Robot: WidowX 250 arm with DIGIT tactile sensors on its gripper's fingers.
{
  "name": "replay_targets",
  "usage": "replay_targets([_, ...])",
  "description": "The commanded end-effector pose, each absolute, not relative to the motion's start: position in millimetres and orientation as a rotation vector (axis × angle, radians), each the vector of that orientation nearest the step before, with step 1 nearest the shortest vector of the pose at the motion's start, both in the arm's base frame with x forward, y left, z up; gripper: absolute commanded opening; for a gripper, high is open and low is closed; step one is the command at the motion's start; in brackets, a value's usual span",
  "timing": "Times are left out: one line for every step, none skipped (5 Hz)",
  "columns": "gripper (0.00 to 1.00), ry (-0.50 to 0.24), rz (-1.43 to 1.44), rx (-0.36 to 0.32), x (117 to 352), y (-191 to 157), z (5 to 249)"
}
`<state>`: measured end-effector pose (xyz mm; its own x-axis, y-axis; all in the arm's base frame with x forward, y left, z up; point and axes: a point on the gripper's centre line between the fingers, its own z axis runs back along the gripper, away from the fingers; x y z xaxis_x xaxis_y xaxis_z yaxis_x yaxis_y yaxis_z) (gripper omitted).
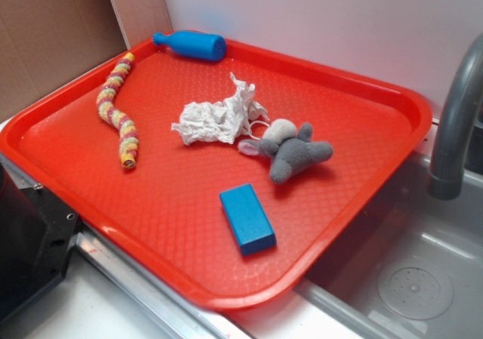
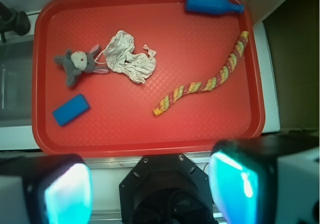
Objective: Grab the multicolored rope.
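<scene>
multicolored rope lies curved on red tray.

You have a red plastic tray holding a blue plastic bottle lying at its far edge, crumpled white paper touching a grey plush mouse, and a blue rectangular block apart nearer you.
</scene>
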<state>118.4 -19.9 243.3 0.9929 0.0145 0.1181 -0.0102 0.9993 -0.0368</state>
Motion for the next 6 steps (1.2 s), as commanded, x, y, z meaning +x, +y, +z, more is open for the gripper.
replay_targets([1.0, -0.119, 0.012, -0.036, 118.4, -19.9, 243.3])
replay_targets([1.0, -0.018, 0.249, 0.063, 139.3, 24.2, 193.3])
replay_targets([1.0, -0.056, 0.501, 0.102, 161.1, 62.1, 153.8])
replay_targets([1.0, -0.194, 0.696, 0.115, 188.6, 77.2, 139.1])
replay_targets([1.0, -0.226, 0.823, 0.074, 194.3, 89.7, 115.9])
replay_targets([1.0, -0.171, 0.929, 0.077, 195.0, 98.6, 91.6])
